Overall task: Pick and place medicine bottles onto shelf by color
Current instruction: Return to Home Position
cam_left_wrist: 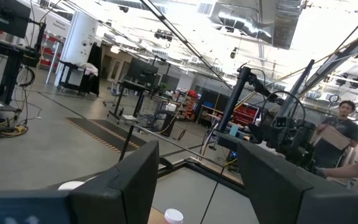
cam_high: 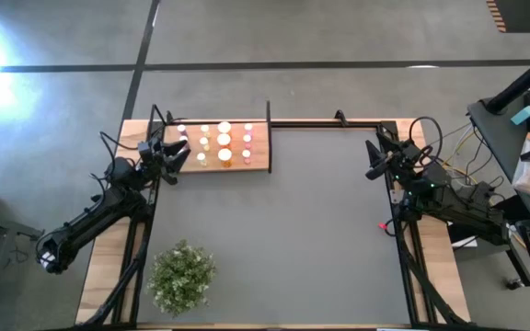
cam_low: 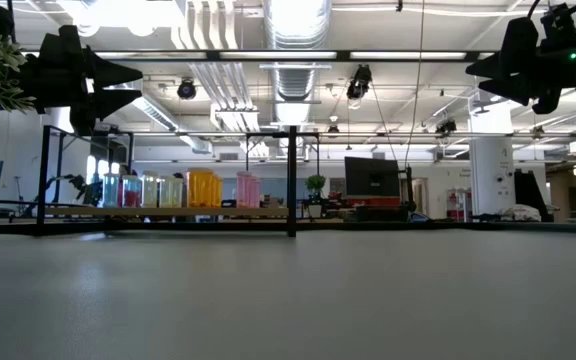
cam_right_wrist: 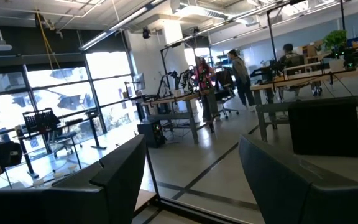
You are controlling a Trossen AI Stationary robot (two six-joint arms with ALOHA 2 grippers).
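Dark grey worktop (cam_high: 283, 221) lies bare from above except for a green bushy plant (cam_high: 182, 274) at its near left corner. All the medicine bottles (cam_high: 224, 140) in sight stand in rows on the light-wood shelf (cam_high: 259, 149) at the far left corner. The left claw (cam_high: 178, 156) hangs just beside the shelf's left end, its fingers apart and holding nothing. The right claw (cam_high: 373, 158) waits at the opposite edge, well apart from the shelf, also spread and empty.

At worktop height, the bottles (cam_low: 203, 188) line the shelf board (cam_low: 168, 211) in colour groups: clear and bluish ones to the left, then yellow-orange, then pink. The left claw (cam_low: 138, 84) and right claw (cam_low: 476, 78) hang high above the surface, neither touching anything.

From the left wrist, two dark fingers (cam_left_wrist: 129, 180) frame an open gap. A white cap (cam_left_wrist: 173, 216) shows below, and a person (cam_left_wrist: 344, 124) stands beyond the worktop.

From the right wrist, spread fingers (cam_right_wrist: 123, 174) frame only the room, where people (cam_right_wrist: 238, 78) stand at desks.

By this evidence the sorting looks finished, since no bottle is left on the worktop. Only parking the arms appears to be left.
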